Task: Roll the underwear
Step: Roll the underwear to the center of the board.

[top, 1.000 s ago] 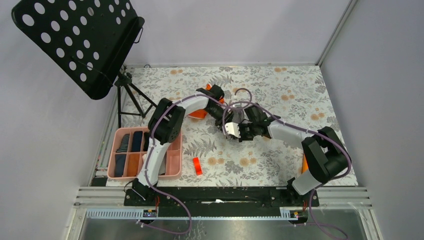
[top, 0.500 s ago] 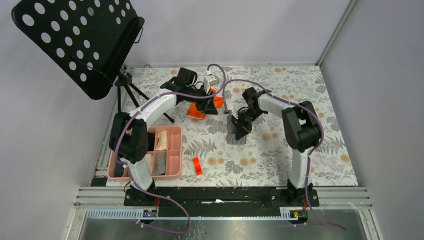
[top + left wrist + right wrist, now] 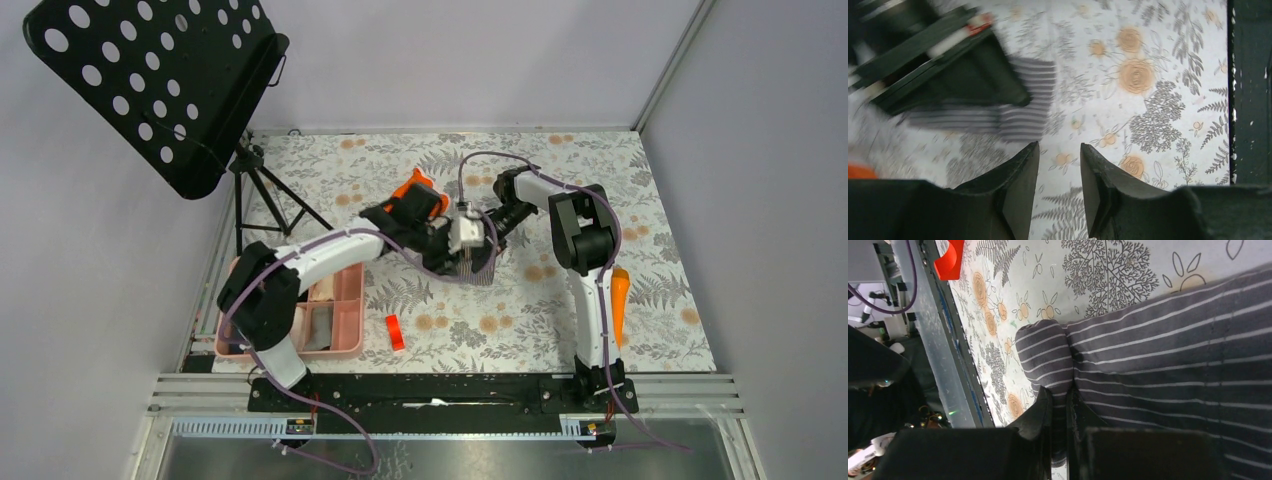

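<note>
**A:** Where do we log the grey striped underwear [image 3: 1158, 350]?

**B:** Near the middle of the flowered table [image 3: 600, 170]. It lies mostly flat, with one end bunched into a small rounded fold. The red block [image 3: 395, 332] sits at its 7 o'clock, well apart. The pink tray [image 3: 340, 352] is farther off at 8 o'clock, by the left arm's base.

**A:** Right arm pose?

**B:** The upper link runs from the base toward 12 o'clock and the elbow is folded sharply. The forearm doubles back toward 10 o'clock, then the wrist dips toward 7 o'clock onto the cloth. An orange cylinder [image 3: 619, 300] lies just beside that upper link, at its 3 o'clock.

**A:** And the right gripper [image 3: 1059, 392]?

**B:** Clenched. We see its jaws nearly together, with a fold of the striped fabric pinched between them, just beside the bunched end.

**A:** Left arm?

**B:** The shoulder link leans toward 11 o'clock over the tray. The forearm stretches low toward 2 o'clock and ends at the table's middle, its wrist close to the right arm's wrist.

**A:** Left gripper [image 3: 1059, 146]?

**B:** Released. The fingers [image 3: 1023, 170] stand apart with bare tablecloth showing in the gap, and nothing is gripped. In its wrist view the underwear lies at 11 o'clock, and the right gripper rests on the cloth there, blurred.

**A:** Do the left fingers touch the cloth?

**B:** From above we cannot tell. The wrist view shows them apart.
</note>
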{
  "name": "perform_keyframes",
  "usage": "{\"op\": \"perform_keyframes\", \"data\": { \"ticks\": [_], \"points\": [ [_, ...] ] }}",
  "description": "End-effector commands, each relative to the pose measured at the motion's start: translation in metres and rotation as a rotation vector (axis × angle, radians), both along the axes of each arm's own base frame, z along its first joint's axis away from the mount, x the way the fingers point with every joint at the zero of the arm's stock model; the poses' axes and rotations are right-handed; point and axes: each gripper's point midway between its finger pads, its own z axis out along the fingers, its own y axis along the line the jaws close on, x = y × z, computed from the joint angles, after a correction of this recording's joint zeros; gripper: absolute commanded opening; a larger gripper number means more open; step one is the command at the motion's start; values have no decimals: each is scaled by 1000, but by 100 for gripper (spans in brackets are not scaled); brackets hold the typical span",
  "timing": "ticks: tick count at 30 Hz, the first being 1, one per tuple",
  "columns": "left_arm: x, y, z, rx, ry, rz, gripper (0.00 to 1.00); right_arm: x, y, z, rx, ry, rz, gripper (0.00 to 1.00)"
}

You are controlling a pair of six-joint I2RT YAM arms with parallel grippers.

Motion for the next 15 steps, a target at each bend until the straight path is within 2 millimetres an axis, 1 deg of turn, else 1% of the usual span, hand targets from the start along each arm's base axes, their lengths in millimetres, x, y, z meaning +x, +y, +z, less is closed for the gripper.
{"op": "perform_keyframes", "data": {
  "ticks": [1, 6, 9, 11, 15],
  "points": [
    [-1, -24, -16, -3, -225, -147, 43, -4, -26, -42, -154, 6, 47, 3],
    [1, -43, -36, -5, -331, -212, 45, -2, -26, -47, -177, 27, 19, 4],
    [0, -48, -44, -6, -401, -244, 46, 0, -25, -47, -175, 35, 8, 5],
    [3, -49, -52, 13, -435, -248, 46, 0, -24, -48, -176, 40, 3, 5],
    [5, -40, -73, 65, -486, -265, 46, 1, -24, -49, -181, 47, 0, 6]
  ]
}}
